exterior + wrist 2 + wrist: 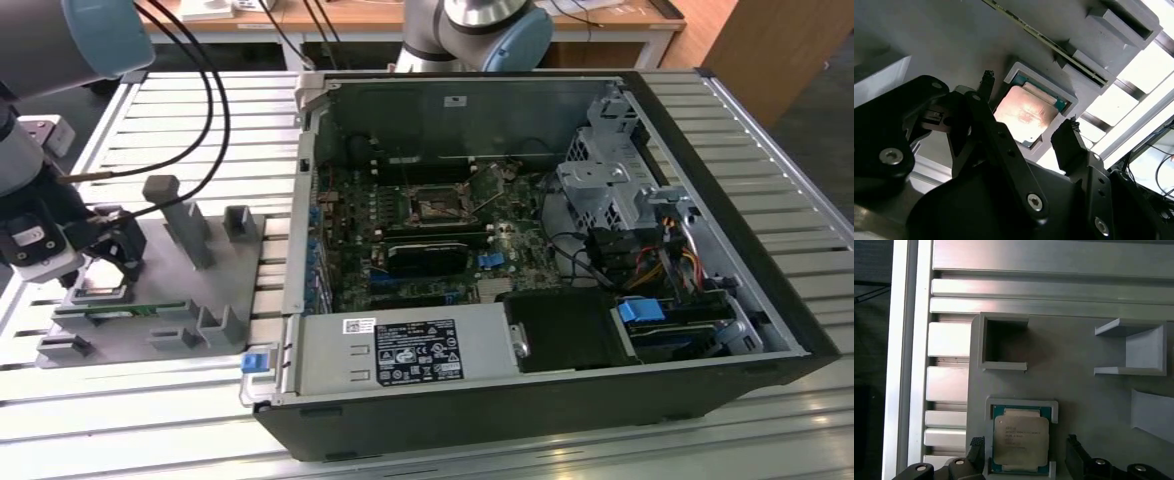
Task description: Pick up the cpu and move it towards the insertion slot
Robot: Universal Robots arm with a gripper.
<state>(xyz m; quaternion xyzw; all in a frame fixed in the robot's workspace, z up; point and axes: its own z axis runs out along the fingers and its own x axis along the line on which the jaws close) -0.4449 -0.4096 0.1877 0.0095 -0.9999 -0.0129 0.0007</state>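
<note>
Fingers (976,452) spread wide either side of the cpu (1020,440) — holding nothing, one chip edge cropped.

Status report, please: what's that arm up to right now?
Gripper open, straddling cpu. Cpu seated in grey fixture, not lifted. Nothing seen covering insertion slot.

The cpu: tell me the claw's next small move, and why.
Probably lower the claw a little and close it on the cpu. In the first wrist view the open fingers straddle the cpu with a gap on each side. It lies flat in its pocket of the grey fixture, not yet gripped.
</note>
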